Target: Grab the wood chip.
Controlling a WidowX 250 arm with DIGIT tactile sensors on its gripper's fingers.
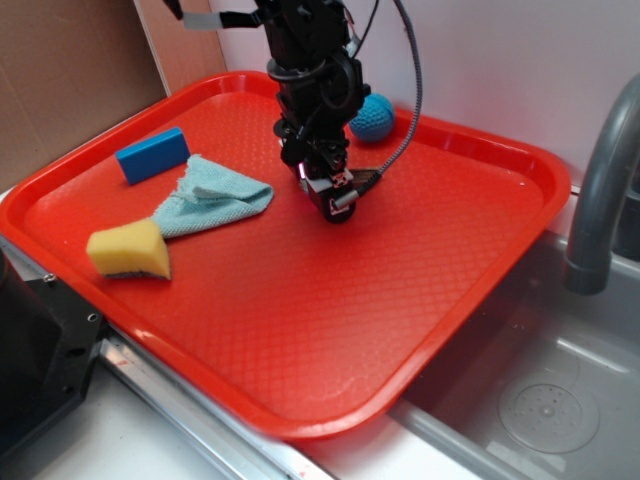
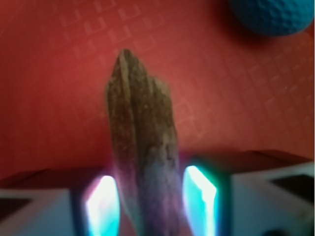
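Clearly, the wood chip [image 2: 142, 147], a rough, grooved brown-grey sliver with a pointed tip, is between the fingers of the gripper [image 2: 151, 204] (its lower end is blurred in the wrist view). It lies on the red tray [image 1: 300, 330], whose plastic surface is embossed with a fine grid. A dimpled blue ball [image 2: 273, 14] is seen beyond it, and a grey sink [image 1: 545, 400] lies beside the tray.
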